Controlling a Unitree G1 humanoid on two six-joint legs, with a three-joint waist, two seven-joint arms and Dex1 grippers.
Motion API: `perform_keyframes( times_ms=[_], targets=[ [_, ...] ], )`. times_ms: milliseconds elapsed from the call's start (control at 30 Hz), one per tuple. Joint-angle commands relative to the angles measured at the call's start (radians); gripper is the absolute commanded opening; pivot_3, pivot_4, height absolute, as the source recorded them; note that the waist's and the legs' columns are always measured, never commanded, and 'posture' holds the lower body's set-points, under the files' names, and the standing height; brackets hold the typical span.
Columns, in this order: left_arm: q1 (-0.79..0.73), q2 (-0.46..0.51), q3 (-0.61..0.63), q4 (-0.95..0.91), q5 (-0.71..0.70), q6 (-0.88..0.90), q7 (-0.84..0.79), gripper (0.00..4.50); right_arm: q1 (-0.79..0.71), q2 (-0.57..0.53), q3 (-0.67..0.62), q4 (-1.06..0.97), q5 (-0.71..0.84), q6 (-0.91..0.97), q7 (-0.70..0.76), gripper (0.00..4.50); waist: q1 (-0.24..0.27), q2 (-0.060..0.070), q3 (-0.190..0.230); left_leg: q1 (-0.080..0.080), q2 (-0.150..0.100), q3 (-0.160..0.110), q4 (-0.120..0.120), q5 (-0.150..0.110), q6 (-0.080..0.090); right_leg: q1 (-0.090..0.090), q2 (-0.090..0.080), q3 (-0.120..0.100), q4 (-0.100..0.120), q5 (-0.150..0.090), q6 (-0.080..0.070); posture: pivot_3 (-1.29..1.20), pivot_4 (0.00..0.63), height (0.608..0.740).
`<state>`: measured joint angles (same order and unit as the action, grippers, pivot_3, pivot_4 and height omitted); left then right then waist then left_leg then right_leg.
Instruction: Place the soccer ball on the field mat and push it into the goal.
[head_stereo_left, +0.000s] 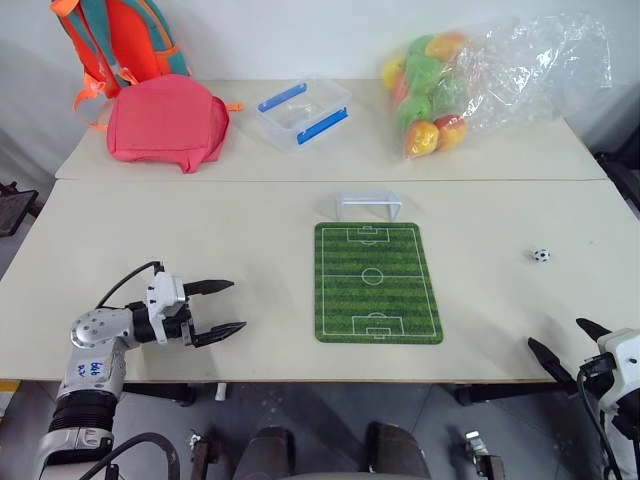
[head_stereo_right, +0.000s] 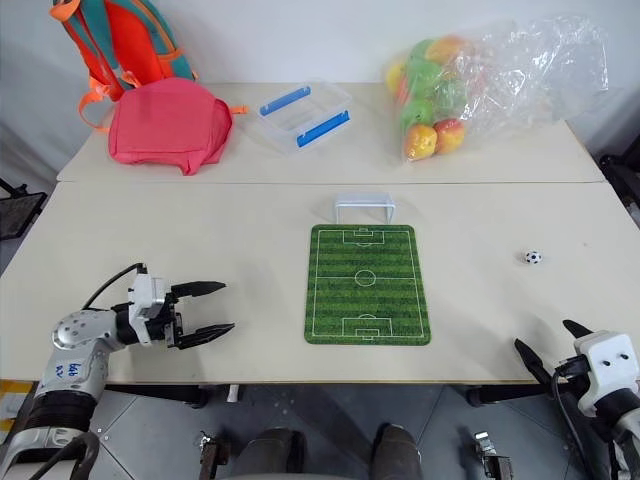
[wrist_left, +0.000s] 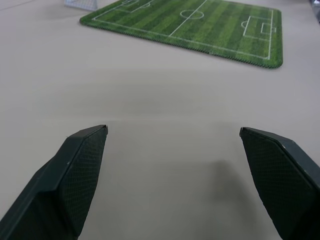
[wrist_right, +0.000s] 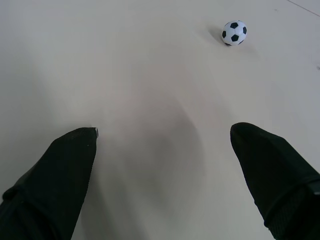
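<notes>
Closest in, both arms sit low at the near edge of the table, one on each side. The left gripper is held roughly level over the near left part of the tabletop, its forearm coming in from the left corner and its fingers aimed across toward the field mat; the two black fingers are spread wide with nothing between them, and the left wrist view has just bare table in the gap. The right gripper hangs right at the near right edge, pointing forward and a bit down, fingers also spread wide and holding nothing. Ahead of it, well apart, the soccer ball sits on bare table off to the right of the mat, not on it; you can spot it past the fingers in the right wrist view too. The mat lies flat around the middle of the table, long side running away from the robot. The goal stands just beyond its far short edge. Further back, on a second table, are a pink bag, an orange-and-teal backpack against the wall, a clear box with blue clips, and a plastic bag of coloured fruit balls.
</notes>
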<state>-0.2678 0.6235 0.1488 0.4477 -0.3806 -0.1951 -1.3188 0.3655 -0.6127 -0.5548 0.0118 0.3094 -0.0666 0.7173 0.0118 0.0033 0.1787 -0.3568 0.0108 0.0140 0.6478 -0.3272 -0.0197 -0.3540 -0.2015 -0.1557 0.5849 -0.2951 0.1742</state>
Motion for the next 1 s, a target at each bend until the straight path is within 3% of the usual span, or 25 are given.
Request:
perform_keyframes(
  times_ms=[33,233,467,600,767,1000],
  targets=[
    [-0.001,0.028,0.023,-0.019,-0.010,0.052,0.035,4.50,0.013,-0.020,-0.020,-0.013,0.014,0.002,0.012,4.47,0.000,0.000,0.000,0.000,0.000,0.000,0.000,0.000,0.000,0.000,0.000,0.000,0.000,0.000,0.000,0.00,0.150,0.740],
    [-0.005,0.024,0.050,-0.068,-0.051,0.116,0.070,4.50,0.037,-0.018,-0.058,-0.093,0.055,0.058,-0.002,4.47,0.000,0.000,0.000,0.000,0.000,0.000,0.000,0.000,0.000,0.000,0.000,0.000,0.000,0.000,0.000,0.00,0.150,0.740],
    [-0.054,0.009,0.034,-0.099,-0.070,0.154,0.057,4.50,0.002,-0.057,-0.125,-0.234,0.136,0.264,-0.076,4.47,0.005,0.000,0.000,0.000,0.000,0.000,0.001,0.000,0.000,0.000,0.000,0.000,0.000,0.000,0.000,0.00,0.150,0.740],
    [-0.085,-0.026,0.008,-0.167,-0.091,0.202,0.055,4.50,-0.138,-0.115,-0.132,-0.249,0.201,0.416,-0.128,4.47,0.003,0.000,0.000,-0.001,0.000,0.001,0.003,0.000,0.000,-0.001,0.000,0.002,0.001,0.001,-0.001,0.00,0.150,0.740],
    [-0.110,-0.076,-0.026,-0.259,-0.105,0.239,0.070,4.50,-0.370,-0.175,-0.013,-0.086,0.148,0.471,-0.141,4.47,0.003,-0.001,0.001,-0.002,0.001,0.002,0.003,0.000,0.000,-0.002,0.002,0.002,0.001,0.001,-0.001,0.00,0.150,0.740],
    [-0.093,-0.098,-0.040,-0.335,-0.107,0.258,0.098,4.50,-0.583,-0.181,0.100,0.169,0.060,0.404,-0.123,4.47,0.003,-0.001,0.001,-0.004,0.001,0.002,0.004,0.000,0.000,-0.004,0.002,0.001,0.001,0.001,-0.002,0.00,0.150,0.740]
  ],
)
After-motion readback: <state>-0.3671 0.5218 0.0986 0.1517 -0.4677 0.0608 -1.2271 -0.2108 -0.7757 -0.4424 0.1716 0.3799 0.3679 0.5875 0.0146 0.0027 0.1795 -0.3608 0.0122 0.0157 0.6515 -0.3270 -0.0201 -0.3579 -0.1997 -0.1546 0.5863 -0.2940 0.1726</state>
